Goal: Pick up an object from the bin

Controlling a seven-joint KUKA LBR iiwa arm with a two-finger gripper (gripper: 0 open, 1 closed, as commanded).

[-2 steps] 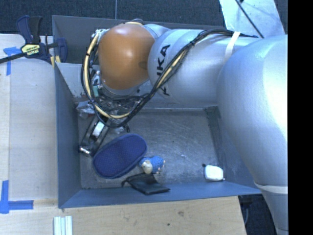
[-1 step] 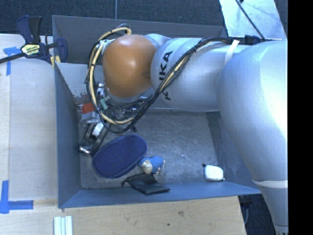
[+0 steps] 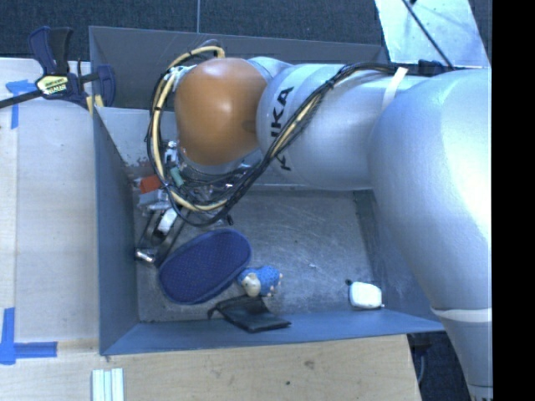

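Observation:
My gripper (image 3: 185, 176) sits low in the bin's left part, mostly hidden under the arm's orange dome and cables. Just left of it a small red-orange thing (image 3: 149, 184) lies against the left wall. Below it a dark slender piece with a white patch and a silvery tip (image 3: 155, 236) points toward the front left; I cannot tell whether it is a loose thing or part of the gripper. A blue oval pad (image 3: 205, 266) lies right in front of the gripper, touching that dark piece.
A small blue and cream figure (image 3: 261, 281) lies right of the pad. A flat black thing (image 3: 249, 316) rests at the front wall. A small white lump (image 3: 365, 294) sits at the front right. The arm covers the bin's back half.

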